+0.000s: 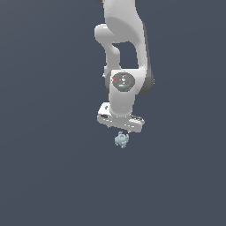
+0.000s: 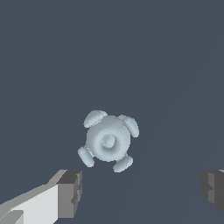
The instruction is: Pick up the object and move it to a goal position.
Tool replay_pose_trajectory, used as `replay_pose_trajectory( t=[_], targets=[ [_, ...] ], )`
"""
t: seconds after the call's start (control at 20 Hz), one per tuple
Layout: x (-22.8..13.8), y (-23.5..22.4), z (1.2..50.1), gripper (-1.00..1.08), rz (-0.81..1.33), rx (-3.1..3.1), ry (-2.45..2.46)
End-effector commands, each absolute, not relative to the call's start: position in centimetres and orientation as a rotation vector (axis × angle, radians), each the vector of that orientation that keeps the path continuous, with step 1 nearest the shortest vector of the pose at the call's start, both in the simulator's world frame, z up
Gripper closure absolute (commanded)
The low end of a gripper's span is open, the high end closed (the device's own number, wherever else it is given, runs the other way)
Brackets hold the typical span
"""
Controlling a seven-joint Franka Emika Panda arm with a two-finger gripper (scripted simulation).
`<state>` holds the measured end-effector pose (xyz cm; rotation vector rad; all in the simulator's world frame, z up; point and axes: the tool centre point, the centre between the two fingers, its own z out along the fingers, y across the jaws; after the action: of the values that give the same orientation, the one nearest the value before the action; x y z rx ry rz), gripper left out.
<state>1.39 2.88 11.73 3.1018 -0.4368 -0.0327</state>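
Note:
The object (image 1: pixel 122 140) is a tiny pale blue-grey lump with small knobs around its rim, lying on the dark grey floor. In the exterior view it shows just below the white arm's hand. The wrist view shows the object (image 2: pixel 108 140) from straight above, round with several knobs. My gripper (image 2: pixel 142 192) is open, its two dark fingertips (image 2: pixel 70 192) wide apart with nothing between them. The object lies a little off the line between the fingertips, untouched. In the exterior view the gripper (image 1: pixel 122 132) hangs right over the object, its fingers mostly hidden by the hand.
Only the flat dark grey floor (image 1: pixel 48 176) surrounds the object. The white arm (image 1: pixel 126 53) rises from the hand toward the exterior view's top.

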Motion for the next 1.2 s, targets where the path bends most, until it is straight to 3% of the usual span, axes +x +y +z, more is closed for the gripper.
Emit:
replay_pose_trajectory(
  t=[0.0,1.15],
  targets=[
    [1.9,3.4,11.0,-0.92,-0.023,3.091,-0.524],
    [3.0,4.8,7.1,-0.92,-0.001,3.052,-0.745]
  ],
)
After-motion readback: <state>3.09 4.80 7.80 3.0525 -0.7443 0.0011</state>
